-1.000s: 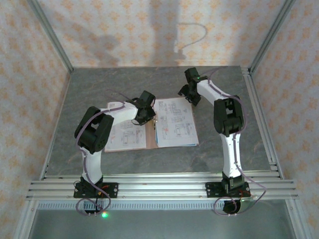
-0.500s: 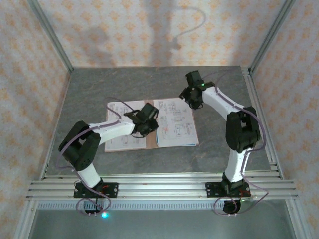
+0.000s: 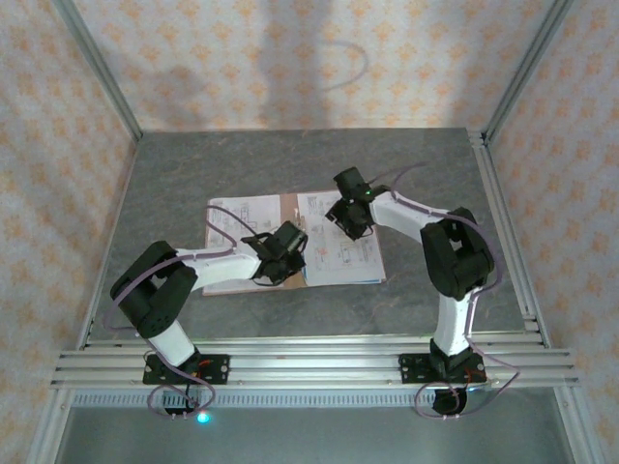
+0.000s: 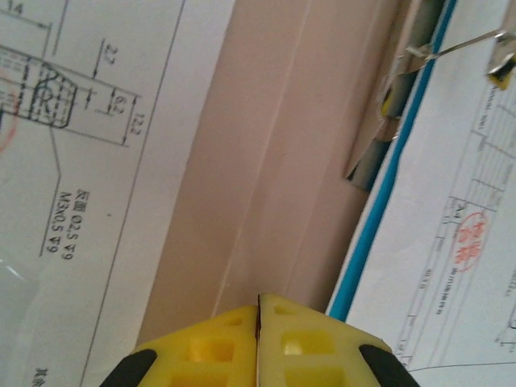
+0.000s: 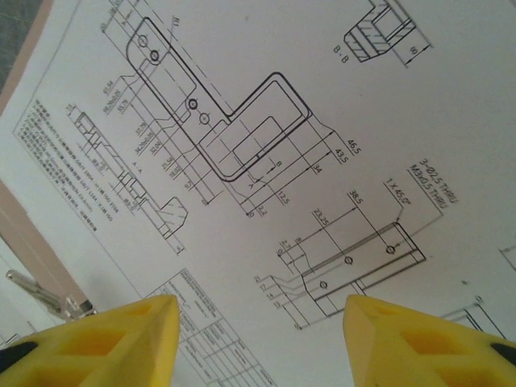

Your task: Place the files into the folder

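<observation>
Mostly covered folder (image 4: 266, 161), files (image 5: 266, 97) cut off, fastener (image 5: 44, 292) blurred

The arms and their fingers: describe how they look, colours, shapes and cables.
The left arm and right arm are white links with bulky black joint housings. Thin purple cables loop alongside each. The left fingers and right fingers are bright yellow, blocky wedges; the left ones show square recesses and black patches.
</observation>
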